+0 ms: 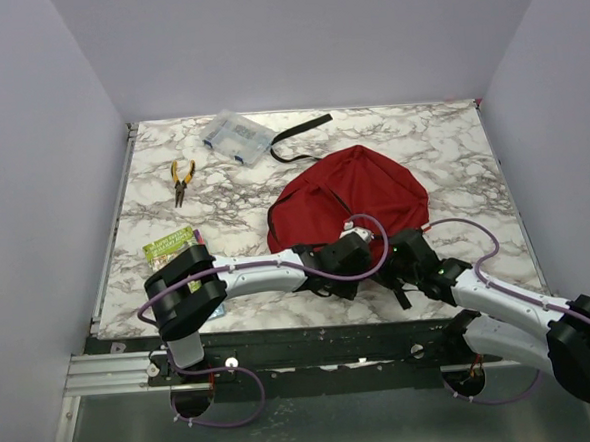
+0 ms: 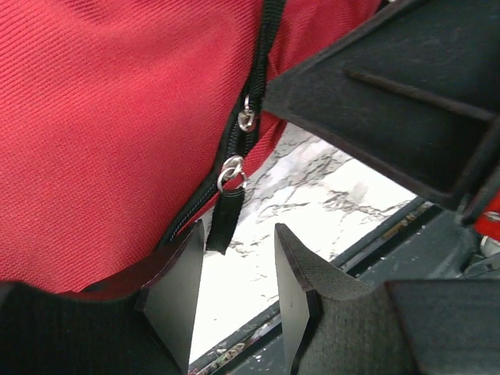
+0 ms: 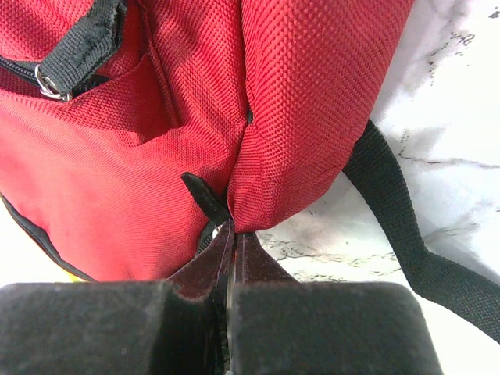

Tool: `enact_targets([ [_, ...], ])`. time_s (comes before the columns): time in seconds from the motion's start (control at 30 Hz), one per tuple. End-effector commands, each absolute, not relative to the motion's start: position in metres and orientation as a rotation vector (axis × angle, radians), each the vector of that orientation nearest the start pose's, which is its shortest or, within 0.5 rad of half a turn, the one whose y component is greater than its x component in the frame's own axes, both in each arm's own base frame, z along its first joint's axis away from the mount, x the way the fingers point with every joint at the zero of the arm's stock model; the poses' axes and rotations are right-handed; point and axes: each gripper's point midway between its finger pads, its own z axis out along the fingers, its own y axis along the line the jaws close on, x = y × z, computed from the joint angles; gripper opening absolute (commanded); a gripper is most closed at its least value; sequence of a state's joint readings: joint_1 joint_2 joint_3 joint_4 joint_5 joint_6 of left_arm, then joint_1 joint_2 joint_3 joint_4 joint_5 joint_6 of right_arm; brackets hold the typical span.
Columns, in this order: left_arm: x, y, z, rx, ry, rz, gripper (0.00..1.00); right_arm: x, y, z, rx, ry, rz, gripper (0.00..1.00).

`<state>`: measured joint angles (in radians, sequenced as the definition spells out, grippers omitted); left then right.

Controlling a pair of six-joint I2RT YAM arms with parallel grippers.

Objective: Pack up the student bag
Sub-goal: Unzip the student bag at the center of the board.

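The marbled table (image 1: 451,151) sat inside pale, plain walls, and the student bag (image 1: 348,193) lay right of its middle, slumped close to the near edge with both arms reaching over it. The pliers (image 1: 181,180), the clear plastic box (image 1: 236,137) and a green booklet (image 1: 171,246) lay well apart from it, none of them packed.

Your left gripper (image 2: 238,250) stood partly open and held nothing. The black zip pull (image 2: 226,215) hung just at the finger tips, nearer the left finger than the right. My worry was that closing from there could have nipped only the tab's end, or missed it and pinched red cloth, so the slider would not run.

Your right gripper (image 3: 232,238) was fully closed, its tips meeting right under a fold of the bag beside a small black tab (image 3: 205,195). I could not tell whether any cloth or tab was actually caught between them. If nothing was, you had no anchor: a tug on the zip would likely have dragged the soft bag along the table instead of opening it, perhaps toward the edge.

A black strap (image 3: 391,211) trailed on the marble just beside that gripper. It looked liable to snag a finger on any sideways move.
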<state>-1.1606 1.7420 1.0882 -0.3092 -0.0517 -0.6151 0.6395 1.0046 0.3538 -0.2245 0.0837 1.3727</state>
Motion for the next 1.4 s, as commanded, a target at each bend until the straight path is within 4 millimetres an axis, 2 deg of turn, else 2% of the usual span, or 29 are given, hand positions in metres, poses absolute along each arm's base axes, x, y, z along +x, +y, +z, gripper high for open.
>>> enact_targets([
  [0.0,0.162,-0.377,0.044,0.702,2.538,-0.487,0.43,0.196,0.179,0.038,0.973,2.416,0.749,0.00],
  [0.1,0.166,-0.374,0.041,0.703,2.539,-0.436,0.42,0.196,0.178,0.037,0.973,2.416,0.741,0.00],
  [0.3,0.171,-0.367,0.046,0.682,2.519,-0.405,0.01,0.196,0.168,0.033,0.928,2.426,0.658,0.00],
  [0.43,0.177,-0.348,0.053,0.652,2.477,-0.335,0.00,0.195,0.160,0.030,0.881,2.451,0.568,0.00],
  [0.6,0.183,-0.319,0.071,0.562,2.416,-0.288,0.00,0.197,0.141,0.031,0.881,2.424,0.442,0.00],
  [0.7,0.188,-0.288,0.080,0.485,2.399,-0.223,0.00,0.199,0.131,0.039,0.872,2.393,0.395,0.00],
  [0.8,0.192,-0.265,0.087,0.428,2.396,-0.245,0.00,0.201,0.120,0.044,0.875,2.362,0.334,0.00],
  [0.9,0.195,-0.250,0.090,0.376,2.424,-0.329,0.00,0.204,0.107,0.047,0.883,2.344,0.285,0.00],
  [1.03,0.191,-0.264,0.106,0.443,2.378,-0.567,0.00,0.206,0.092,0.058,0.860,2.303,0.203,0.00],
  [1.2,0.176,-0.297,0.136,0.524,2.276,-0.873,0.00,0.218,0.090,0.092,0.732,2.252,0.204,0.03],
  [1.23,0.175,-0.301,0.139,0.530,2.268,-0.902,0.00,0.222,0.098,0.101,0.646,2.257,0.246,0.06],
  [1.37,0.174,-0.308,0.139,0.532,2.278,-0.938,0.00,0.226,0.131,0.139,0.387,2.270,0.428,0.33],
])
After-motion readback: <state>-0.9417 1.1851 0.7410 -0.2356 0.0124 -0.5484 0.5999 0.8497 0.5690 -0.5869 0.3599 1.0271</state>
